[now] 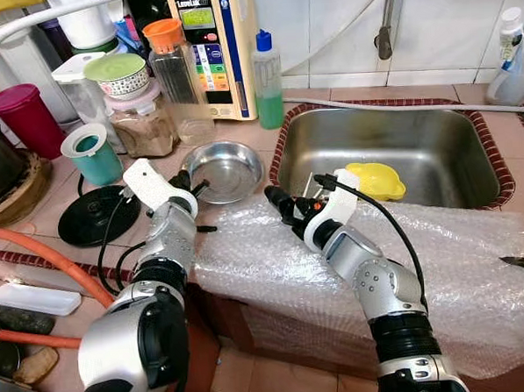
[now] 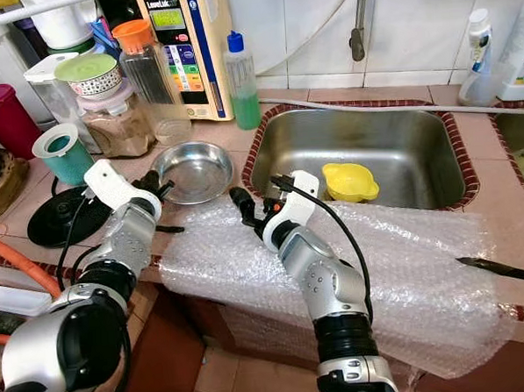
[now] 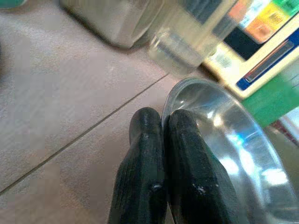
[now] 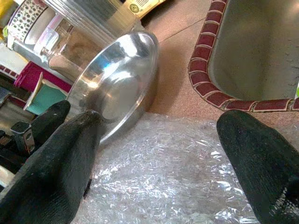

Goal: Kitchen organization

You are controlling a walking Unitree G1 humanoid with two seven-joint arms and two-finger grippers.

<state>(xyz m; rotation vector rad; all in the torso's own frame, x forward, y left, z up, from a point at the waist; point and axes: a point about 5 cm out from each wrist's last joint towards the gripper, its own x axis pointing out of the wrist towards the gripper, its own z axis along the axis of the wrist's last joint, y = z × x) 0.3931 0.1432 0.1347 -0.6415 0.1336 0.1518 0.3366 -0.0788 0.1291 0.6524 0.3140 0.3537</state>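
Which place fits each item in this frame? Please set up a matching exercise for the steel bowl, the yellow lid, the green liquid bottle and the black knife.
Items:
1. steel bowl
2. yellow lid
3. green liquid bottle
4. black knife

Places:
A. inside the sink
B. lying on the bubble wrap, far right
C. rim pinched by the left gripper fingers
D. upright beside the water ionizer

Pairs: 1-C, 2-A, 3-D, 4-B

Yellow lid [image 1: 375, 180] in the steel sink [image 1: 434, 125], centre right; green soap bottle [image 1: 267, 77] upper centre beside the water ioniser [image 1: 215, 49]; maroon cup [image 1: 25, 118], teal cup [image 1: 91, 154], left.
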